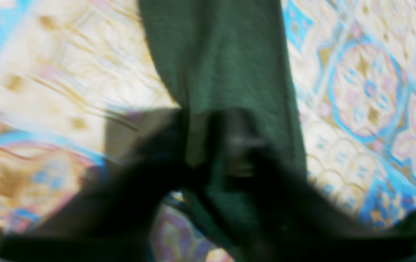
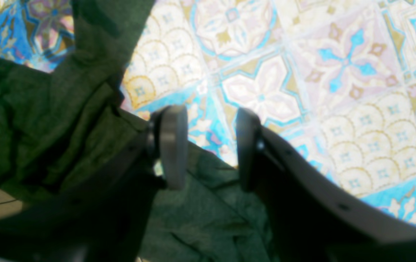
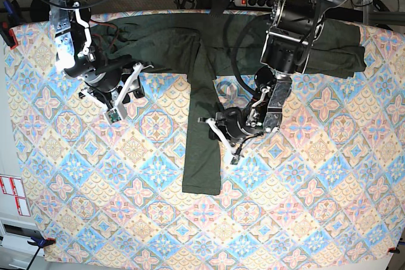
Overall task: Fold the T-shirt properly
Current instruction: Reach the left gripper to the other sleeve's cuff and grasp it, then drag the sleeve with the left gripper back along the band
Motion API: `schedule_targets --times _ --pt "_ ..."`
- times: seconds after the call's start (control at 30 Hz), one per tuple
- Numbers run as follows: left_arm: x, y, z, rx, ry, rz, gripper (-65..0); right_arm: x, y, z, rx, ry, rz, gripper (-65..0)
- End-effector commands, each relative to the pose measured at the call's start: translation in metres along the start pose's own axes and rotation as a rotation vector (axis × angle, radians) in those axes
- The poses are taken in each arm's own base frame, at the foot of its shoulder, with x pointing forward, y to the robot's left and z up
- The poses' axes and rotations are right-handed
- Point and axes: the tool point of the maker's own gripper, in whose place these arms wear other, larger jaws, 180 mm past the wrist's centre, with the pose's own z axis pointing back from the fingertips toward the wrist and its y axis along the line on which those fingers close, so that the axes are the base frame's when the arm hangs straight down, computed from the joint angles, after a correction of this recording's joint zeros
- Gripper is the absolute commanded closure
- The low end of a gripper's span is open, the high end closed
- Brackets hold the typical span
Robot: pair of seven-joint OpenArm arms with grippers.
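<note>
1. the left gripper (image 3: 219,128) sits just right of centre in the base view, its jaws shut on the edge of the t-shirt (image 3: 202,118), on the sleeve that runs down the middle of the frame. in the left wrist view the dark fingers (image 1: 171,145) pinch a fold of green cloth at frame centre; that picture is blurred, so how much fabric is caught cannot be told.

2. the right gripper (image 2: 211,145) hangs in the upper left of the base view with its jaws apart and nothing between them. in its wrist view the two pads (image 2: 173,145) frame bare patterned tablecloth (image 2: 302,91), with crumpled shirt below and to the left.

3. the t-shirt lies across the top of the table, body spread left to right, one long sleeve hanging straight down toward lower centre.

4. what could go wrong, as i judge it:
   - the pinch looks thin and near the sleeve edge, so a quick lift could let the soft knit slip free.
   - the sleeve may drag or twist as it is carried, leaving a skewed fold.
   - with the right gripper empty, nothing pins the body; pulling may shift the whole garment.
   - the bunched cloth at upper left may get folded in as a wrinkle.
</note>
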Motion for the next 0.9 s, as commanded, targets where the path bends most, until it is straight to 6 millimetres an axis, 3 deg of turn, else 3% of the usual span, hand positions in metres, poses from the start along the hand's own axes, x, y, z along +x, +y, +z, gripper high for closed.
schedule_targets --times 0.0,0.2,0.4,0.67,0.87 --pt "-0.001 -0.005 -0.001 -0.007 0.03 -0.011 0.0 0.012 -0.003 0.005 -0.006 -0.041 0.015 -22.4" --pt "0.009 -0.004 0.01 -0.003 -0.022 -0.032 0.0 0.004 -0.008 0.007 -0.02 -0.028 -0.003 -22.4" --pt "0.029 0.003 0.052 0.024 -0.159 -0.115 0.0 -0.008 -0.024 0.013 -0.061 -0.012 -0.041 -22.4" --pt "0.027 0.033 0.12 0.122 -0.321 -0.048 0.0 -0.009 -0.025 0.014 -0.064 -0.011 -0.044 -22.4" --pt "0.01 0.03 0.167 0.161 -0.372 -0.094 0.0 -0.008 -0.025 0.014 -0.065 -0.012 -0.044 -22.4"
